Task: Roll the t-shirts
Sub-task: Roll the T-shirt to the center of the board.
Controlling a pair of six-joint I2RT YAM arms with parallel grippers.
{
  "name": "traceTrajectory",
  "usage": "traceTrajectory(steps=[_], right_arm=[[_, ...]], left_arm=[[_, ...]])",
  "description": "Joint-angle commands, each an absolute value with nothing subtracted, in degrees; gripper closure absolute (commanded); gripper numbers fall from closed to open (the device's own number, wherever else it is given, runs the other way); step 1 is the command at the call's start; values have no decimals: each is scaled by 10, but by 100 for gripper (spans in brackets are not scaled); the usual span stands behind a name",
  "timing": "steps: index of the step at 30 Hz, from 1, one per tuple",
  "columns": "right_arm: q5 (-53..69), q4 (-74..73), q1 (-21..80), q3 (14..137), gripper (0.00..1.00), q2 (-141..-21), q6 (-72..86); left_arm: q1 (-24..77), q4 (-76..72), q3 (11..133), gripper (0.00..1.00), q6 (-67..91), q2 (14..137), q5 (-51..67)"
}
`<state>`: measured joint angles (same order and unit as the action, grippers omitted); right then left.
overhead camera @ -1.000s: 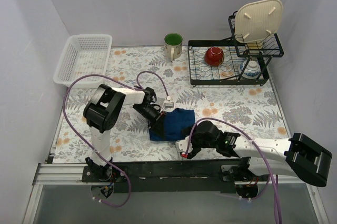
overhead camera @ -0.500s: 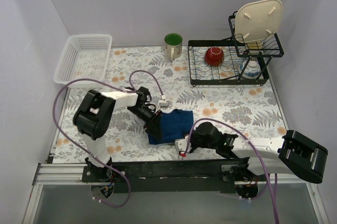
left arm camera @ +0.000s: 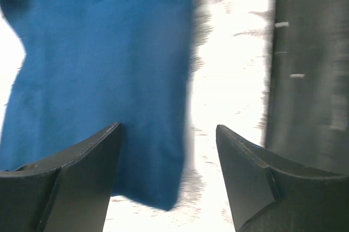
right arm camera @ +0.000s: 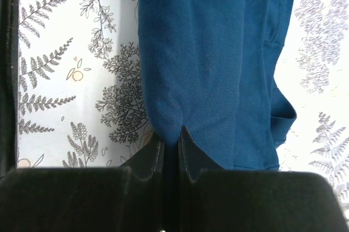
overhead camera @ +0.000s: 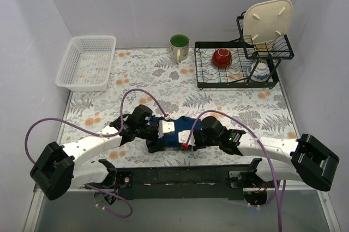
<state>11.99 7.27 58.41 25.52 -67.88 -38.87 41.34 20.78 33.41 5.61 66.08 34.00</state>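
While right jaws pinch its fold, t-shirt beneath parted left jaws.

Seen from above, the t-shirt lies mostly hidden beneath the left gripper and right gripper. Ahead of the left one's fingers, cloth and table blur.
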Motion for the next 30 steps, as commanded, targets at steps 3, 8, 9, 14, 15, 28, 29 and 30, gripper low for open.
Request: traceTrajectory(steps=[3,8,9,14,15,28,29,30], right_arm=[[170,36,555,281,97,-686,-366],[178,35,529,284,96,-694,-374],[184,33,525,286,96,-697,-374],[207,15,499,301,96,-710,-359],[211,14,498,301,96,-711,-357],[243,-22,495,323,93,-727,-337],[244,-30,490,326,92,-732,-337],[237,-36,486,329,81,-734,-333]], left_arm=[[421,72,294,30,30,656,247],[443,31,271,30,10,686,254],[453,26,268,5,6,687,254],[492,-14,243,2,-14,679,205],[510,-20,239,2,-22,678,191],[549,-46,204,100,-62,689,91],[549,-32,209,100,-47,684,95],[550,-15,216,100,-37,679,102]])
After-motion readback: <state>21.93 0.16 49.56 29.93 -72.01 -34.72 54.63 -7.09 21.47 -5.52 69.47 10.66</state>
